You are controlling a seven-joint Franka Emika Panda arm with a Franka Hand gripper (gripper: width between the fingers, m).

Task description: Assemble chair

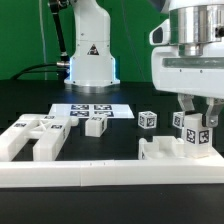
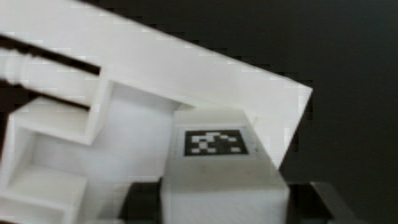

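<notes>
White block (image 1: 191, 135), tagged, sits upright between the jaws of the gripper (image 1: 196, 120) at the exterior view's right. The jaws are clenched on it. In the wrist view the block (image 2: 217, 160) fills the gap between the dark fingers (image 2: 313, 200) of the gripper (image 2: 222, 205), its tag facing the camera. Its far end lies against a larger white panel (image 2: 178, 80); whether the two are joined cannot be told. That panel (image 1: 165, 152) rests on the black table (image 1: 130, 135), just behind the rail (image 1: 100, 176). Well apart, at the exterior view's left, lies a bigger frame (image 1: 35, 138). One cube (image 1: 95, 125) sits just beside the marker board (image 1: 90, 108); another cube (image 1: 148, 120) lies between the board and the gripper.
</notes>
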